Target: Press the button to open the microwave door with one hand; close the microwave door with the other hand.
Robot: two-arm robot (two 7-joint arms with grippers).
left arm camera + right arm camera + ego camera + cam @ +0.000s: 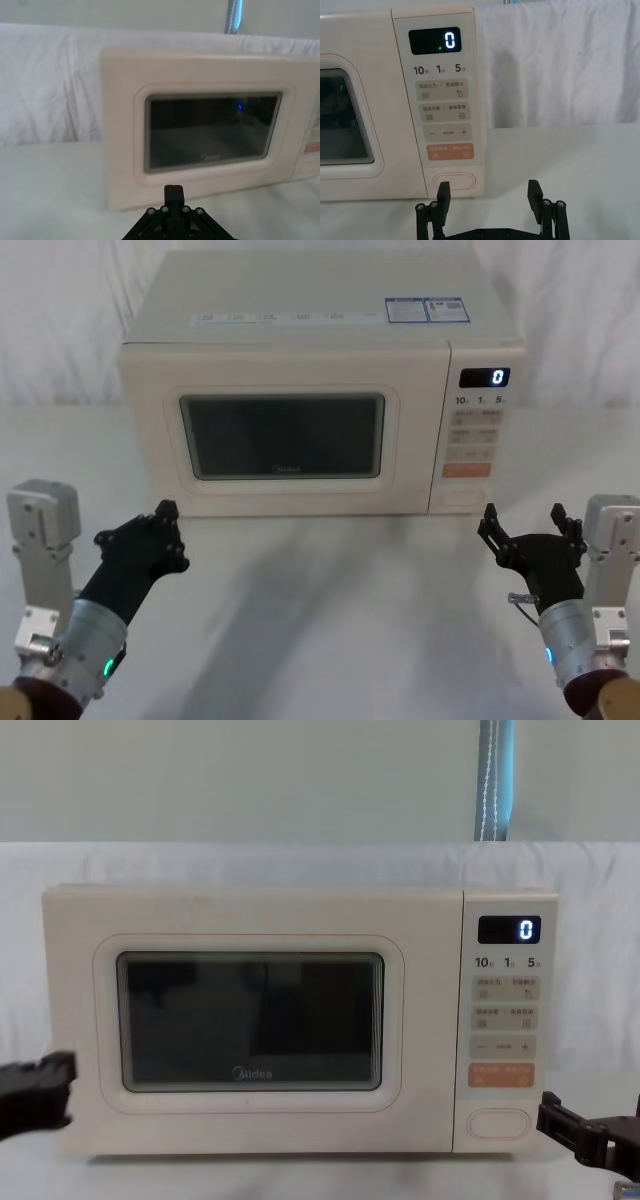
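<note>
The microwave [310, 390] stands on the white table [330, 620], facing the robot, and the microwave door [283, 435] is closed, flush with the cream front. On the narrow control panel [477, 430] at the door's right side the display [484, 377] shows a single "0". The button [455, 181] is the large blank oval at the very bottom of this panel, just below the orange button [450, 151]. The right gripper [532, 523] hovers above the table in front of the panel's lower right corner, near it but apart from it; its two fingers [535, 194] are spread wide and hold nothing. In the right wrist view the oval button sits just beyond one fingertip, toward the door side, not between the two — so the gripper is a little to the right of the button. The left gripper [165, 525] is above the table in front of the door's lower left corner, also apart from the microwave; its fingers are pressed together into one narrow tip and it holds nothing. In the chest view both grippers appear low at the two edges, on either side of the microwave.
</note>
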